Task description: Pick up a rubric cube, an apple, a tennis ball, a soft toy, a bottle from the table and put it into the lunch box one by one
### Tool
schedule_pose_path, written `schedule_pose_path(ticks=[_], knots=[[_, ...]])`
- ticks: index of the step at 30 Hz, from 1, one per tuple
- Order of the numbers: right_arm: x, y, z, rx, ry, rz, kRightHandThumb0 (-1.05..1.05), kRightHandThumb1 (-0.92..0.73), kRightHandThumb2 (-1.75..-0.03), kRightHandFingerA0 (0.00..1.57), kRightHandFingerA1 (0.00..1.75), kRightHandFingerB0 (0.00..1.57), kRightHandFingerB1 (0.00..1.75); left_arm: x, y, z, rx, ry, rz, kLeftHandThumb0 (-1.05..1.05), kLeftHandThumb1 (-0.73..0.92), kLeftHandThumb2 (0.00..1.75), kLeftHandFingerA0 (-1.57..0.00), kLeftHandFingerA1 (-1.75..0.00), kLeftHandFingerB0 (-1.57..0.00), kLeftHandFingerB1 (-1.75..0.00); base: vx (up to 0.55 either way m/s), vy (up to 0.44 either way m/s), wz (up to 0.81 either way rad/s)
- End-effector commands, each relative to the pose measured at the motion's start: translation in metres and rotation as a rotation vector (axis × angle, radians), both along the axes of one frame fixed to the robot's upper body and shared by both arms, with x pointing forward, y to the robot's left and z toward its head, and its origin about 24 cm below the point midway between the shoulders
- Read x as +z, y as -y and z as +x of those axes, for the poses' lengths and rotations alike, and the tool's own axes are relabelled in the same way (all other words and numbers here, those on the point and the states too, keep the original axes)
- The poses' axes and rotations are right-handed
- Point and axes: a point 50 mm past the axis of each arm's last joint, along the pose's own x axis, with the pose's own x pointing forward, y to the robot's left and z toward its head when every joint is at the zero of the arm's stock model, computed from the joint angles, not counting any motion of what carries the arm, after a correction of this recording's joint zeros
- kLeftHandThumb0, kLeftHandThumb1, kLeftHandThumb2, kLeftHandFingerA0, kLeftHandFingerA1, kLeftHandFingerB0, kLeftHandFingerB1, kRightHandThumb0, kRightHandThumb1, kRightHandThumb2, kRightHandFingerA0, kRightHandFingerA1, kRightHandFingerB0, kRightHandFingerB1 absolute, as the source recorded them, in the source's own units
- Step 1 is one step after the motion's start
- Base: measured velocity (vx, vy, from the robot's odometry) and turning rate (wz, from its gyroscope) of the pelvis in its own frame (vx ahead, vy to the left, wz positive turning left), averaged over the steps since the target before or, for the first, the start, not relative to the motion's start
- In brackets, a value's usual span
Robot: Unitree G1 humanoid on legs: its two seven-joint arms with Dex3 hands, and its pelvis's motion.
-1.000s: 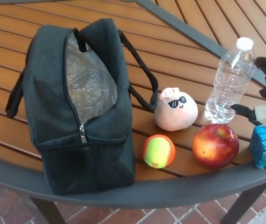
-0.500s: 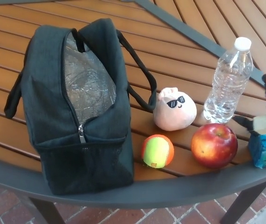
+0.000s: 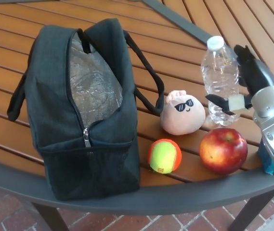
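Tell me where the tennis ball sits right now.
In the head view the tennis ball lies near the table's front edge, between the lunch box on its left and the apple on its right, just below the soft toy.

The right hand (image 3: 242, 89) reaches in, fingers spread apart.

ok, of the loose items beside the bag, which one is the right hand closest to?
The clear plastic water bottle with the white cap. The right hand sits right beside it, open fingers around its lower part; the red apple, plush and ball lie nearer the table edge.
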Motion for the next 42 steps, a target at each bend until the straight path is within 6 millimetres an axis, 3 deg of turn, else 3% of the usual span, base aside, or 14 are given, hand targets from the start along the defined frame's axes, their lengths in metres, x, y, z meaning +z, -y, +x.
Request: schedule_pose_path(ticks=[1, 8, 9, 12, 13, 18, 26, 32, 34, 35, 36, 37, 38, 42], knots=[[0.009, 0.007, 0.004, -0.019, 0.037, -0.040, -0.67, -0.38, -0.84, 0.01, 0.41, 0.05, 0.26, 0.005, -0.004, 0.001, 0.006, 0.083, 0.000, 0.19, 0.48, 1.24, -1.02, -1.21, -0.94, -1.02, 0.00, 0.000, 0.00], [-0.001, 0.032, 0.001, -0.172, 0.054, -0.036, -0.68, -0.40, -0.79, 0.00, 0.47, 0.09, 0.23, 0.004, -0.003, 0.001, 0.028, 0.086, -0.005, 0.21, 0.51, 1.19, -1.13, -1.15, -0.99, -1.02, 0.00, 0.000, 0.00], [-0.002, 0.032, 0.001, -0.177, 0.055, -0.041, -0.61, -0.47, -0.55, 0.05, 0.56, 0.07, 0.27, 0.004, -0.003, 0.000, 0.034, 0.091, -0.012, 0.21, 0.51, 1.21, -1.14, -1.16, -1.00, -1.03, 0.00, 0.000, 0.00], [-0.005, 0.028, 0.001, -0.196, 0.057, -0.047, -0.61, -0.36, -0.74, 0.04, 0.55, 0.06, 0.30, 0.005, -0.003, -0.003, -0.007, 0.069, 0.008, 0.21, 0.49, 1.18, -1.07, -1.11, -0.98, -1.01, 0.00, 0.000, 0.00], [-0.005, 0.024, 0.001, -0.199, 0.062, -0.059, -0.34, -0.31, -0.88, 0.05, 0.54, 0.00, 0.50, 0.004, -0.004, -0.003, -0.005, 0.071, 0.007, 0.21, 0.44, 1.21, -0.98, -1.21, -0.95, -1.04, 0.00, 0.000, 0.00], [-0.004, 0.014, 0.002, -0.171, 0.084, -0.061, -0.54, -0.51, -0.56, 0.26, 0.67, 0.12, 0.31, 0.003, -0.005, -0.007, -0.002, 0.089, -0.010, 0.18, 0.44, 1.19, -1.06, -1.18, -0.96, -1.03, 0.00, 0.000, 0.00], [0.011, -0.009, 0.010, -0.090, 0.112, -0.035, -0.61, -0.54, -0.56, 0.26, 0.74, 0.10, 0.33, 0.001, -0.004, -0.006, 0.033, 0.110, -0.039, 0.23, 0.48, 1.21, -1.09, -1.13, -1.00, -1.03, 0.00, 0.000, 0.00], [0.018, -0.012, 0.012, -0.084, 0.113, -0.023, -0.66, -0.45, -0.81, 0.31, 0.72, 0.05, 0.35, 0.001, -0.002, -0.007, -0.013, 0.087, 0.010, 0.20, 0.46, 1.18, -1.13, -1.14, -1.00, -1.03, 0.00, 0.000, 0.00], [0.017, -0.009, 0.012, -0.108, 0.121, -0.062, -0.60, -0.64, -0.60, 0.43, 0.80, 0.12, 0.30, 0.001, -0.002, -0.007, -0.032, 0.092, 0.013, 0.21, 0.47, 1.19, -1.12, -1.13, -0.99, -1.02, 0.00, 0.000, 0.00], [0.016, -0.007, 0.012, -0.125, 0.147, -0.061, -0.39, -0.71, -0.63, 0.75, 1.37, 0.21, 0.32, 0.001, -0.002, -0.007, -0.011, 0.097, 0.001, 0.23, 0.48, 1.22, -1.11, -1.14, -1.00, -1.04, 0.00, 0.000, 0.00], [0.015, -0.004, 0.011, -0.145, 0.191, -0.068, -0.26, -0.74, -0.65, 0.84, 1.46, 0.29, 0.36, 0.000, -0.002, -0.007, 0.012, 0.108, -0.016, 0.24, 0.39, 1.42, -1.07, -1.24, -0.98, -1.08, 0.00, 0.000, 0.00], [0.014, -0.003, 0.010, -0.150, 0.207, -0.077, -0.26, -0.74, -0.65, 0.84, 1.46, 0.29, 0.36, 0.000, -0.001, -0.007, 0.014, 0.112, -0.021, 0.24, 0.39, 1.42, -1.07, -1.24, -0.98, -1.08, 0.00, 0.000, 0.00], [0.013, -0.001, 0.009, -0.167, 0.223, -0.099, -0.24, -0.70, -0.65, 0.89, 1.56, 0.80, 0.55, 0.000, -0.002, -0.007, 0.010, 0.108, -0.020, 0.22, 0.47, 1.21, -1.09, -1.14, -0.99, -1.03, 0.00, 0.000, 0.00], [0.010, 0.004, 0.007, -0.182, 0.237, -0.153, -0.29, -0.64, -0.68, 0.94, 1.54, 0.84, 0.58, -0.001, -0.002, -0.009, 0.031, 0.100, -0.031, 0.22, 0.49, 1.21, -1.12, -1.16, -0.99, -1.04, 0.00, 0.000, 0.00]])
